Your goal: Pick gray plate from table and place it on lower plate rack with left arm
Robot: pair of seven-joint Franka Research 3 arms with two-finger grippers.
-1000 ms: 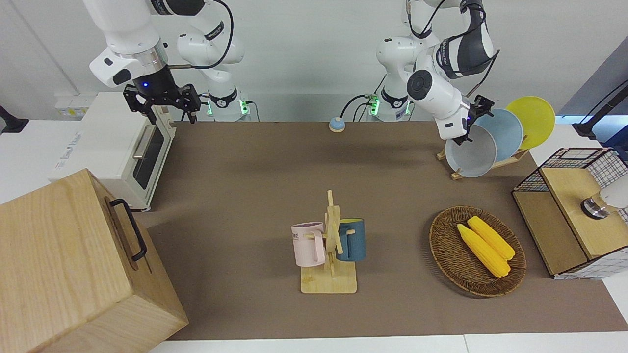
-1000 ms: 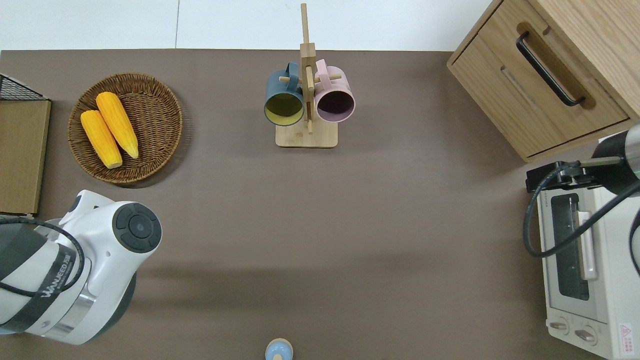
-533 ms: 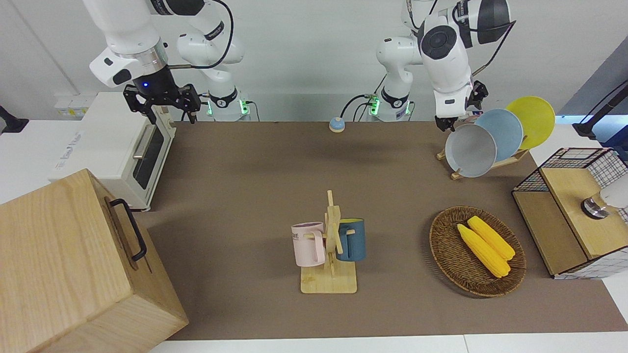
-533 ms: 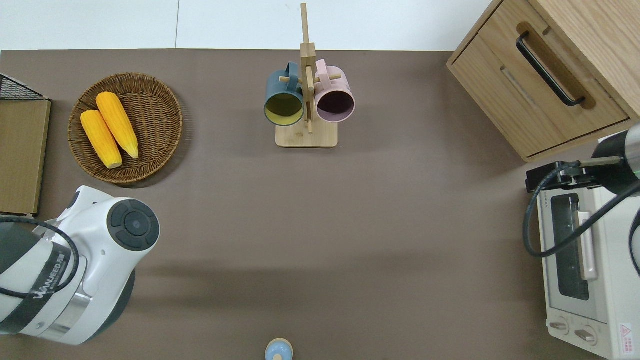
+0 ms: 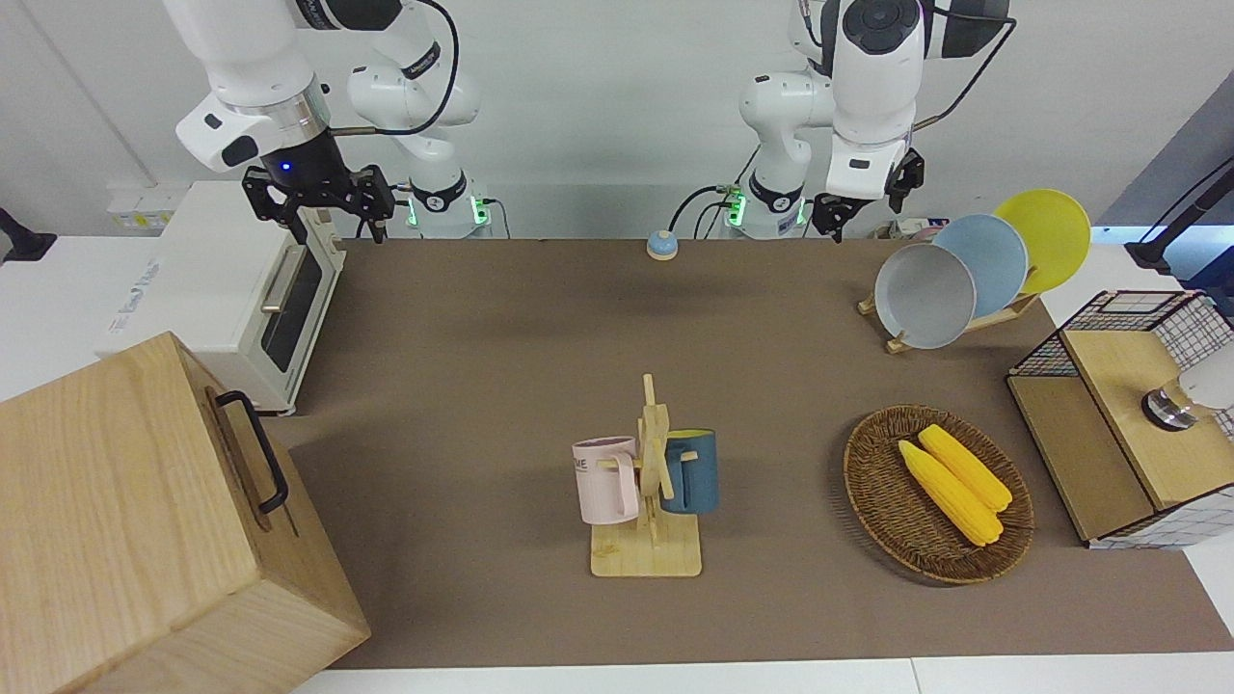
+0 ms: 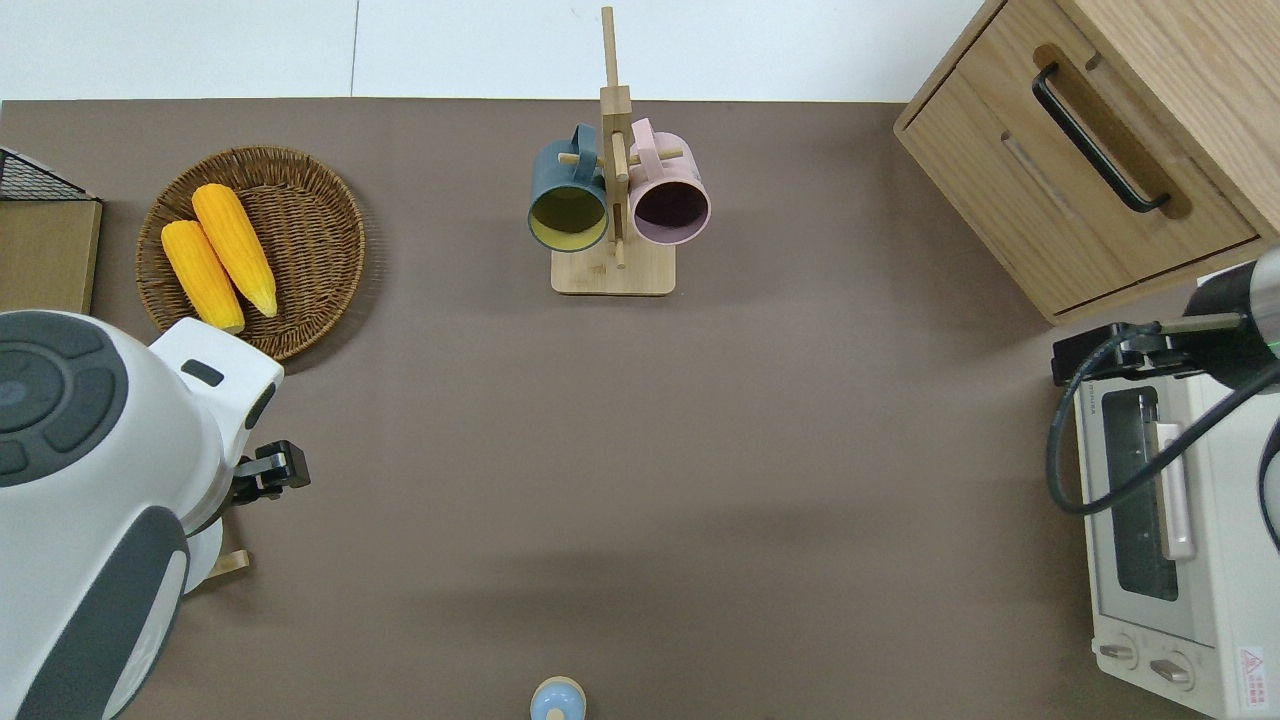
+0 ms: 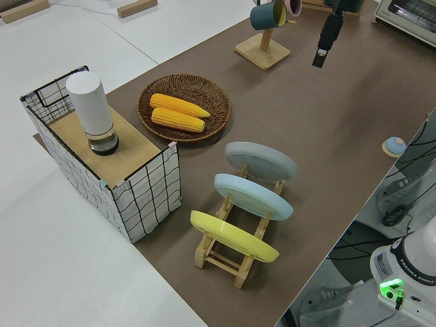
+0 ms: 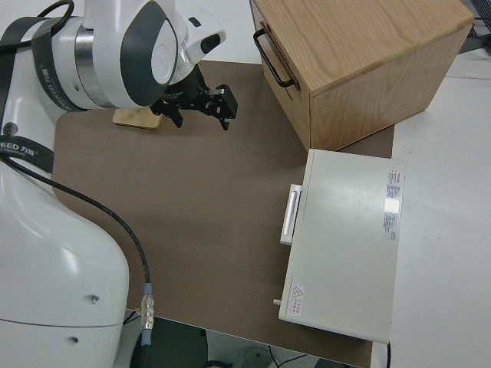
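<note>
The gray plate (image 5: 924, 296) stands on edge in the lowest slot of the light-wood plate rack (image 5: 898, 342), at the left arm's end of the table; it also shows in the left side view (image 7: 262, 160), as does the rack (image 7: 225, 262). My left gripper (image 5: 865, 198) is open and empty, up in the air over bare table just beside the rack, toward the table's middle (image 6: 268, 477). One of its fingers (image 7: 324, 45) shows in the left side view. The right arm is parked, its gripper (image 5: 323, 207) open.
A light blue plate (image 5: 983, 260) and a yellow plate (image 5: 1046, 236) fill the rack's higher slots. A wicker basket (image 5: 872, 482) with corn, a wire crate (image 5: 1109, 318), a mug stand (image 5: 648, 482), a toaster oven (image 5: 231, 289) and a wooden drawer cabinet (image 5: 145, 520) stand around.
My left gripper let go of the gray plate, rose and swung away toward the table's middle. The plate stays in the rack's lowest slot. The right arm has not moved.
</note>
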